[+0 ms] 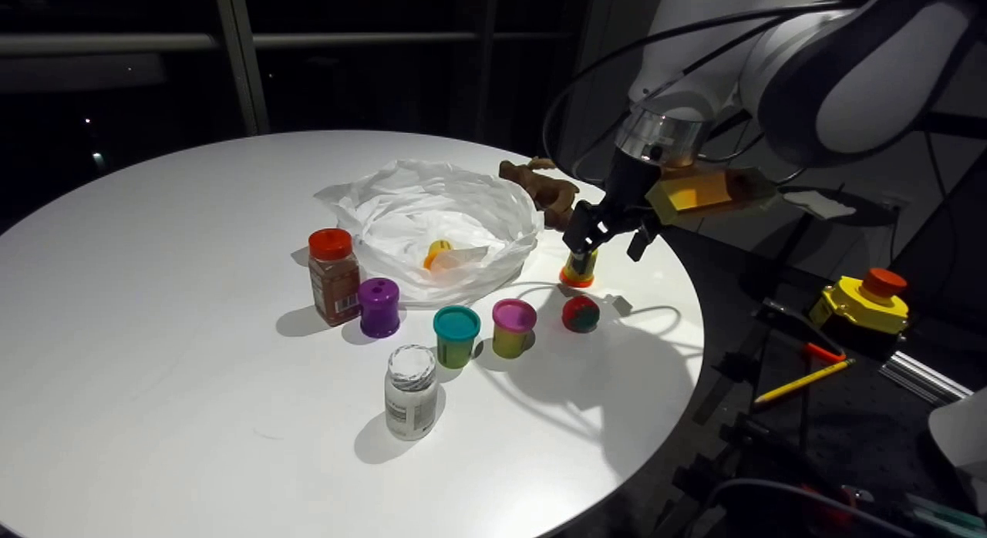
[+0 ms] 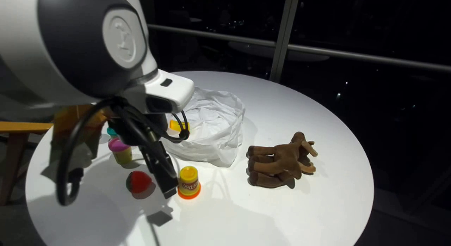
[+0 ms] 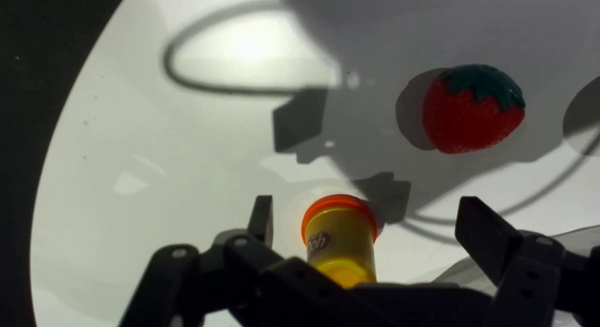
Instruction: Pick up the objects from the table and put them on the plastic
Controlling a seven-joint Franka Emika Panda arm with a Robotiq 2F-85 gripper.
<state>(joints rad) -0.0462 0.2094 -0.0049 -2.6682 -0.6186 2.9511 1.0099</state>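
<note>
In an exterior view, a round white tabletop [image 1: 170,384] bears, near mid-frame, a wrinkled white plastic bag [image 1: 409,206], red-lidded brown jar [image 1: 334,280] and purple cylinder [image 1: 378,308]; lower centre, a white bottle [image 1: 410,399], teal-lidded green tub [image 1: 456,339] and pink-lidded yellow tub [image 1: 512,331]; right of centre, a red-and-green strawberry [image 1: 580,314], upturned orange-lidded yellow tub [image 1: 588,270] and brown toy animal [image 1: 550,191], apparently plush.

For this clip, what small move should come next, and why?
Probably lower the gripper over the yellow tub: the fingers stand open, the wrist view shows the tub between them, and it stands on the table, outside the plastic bag.
</note>
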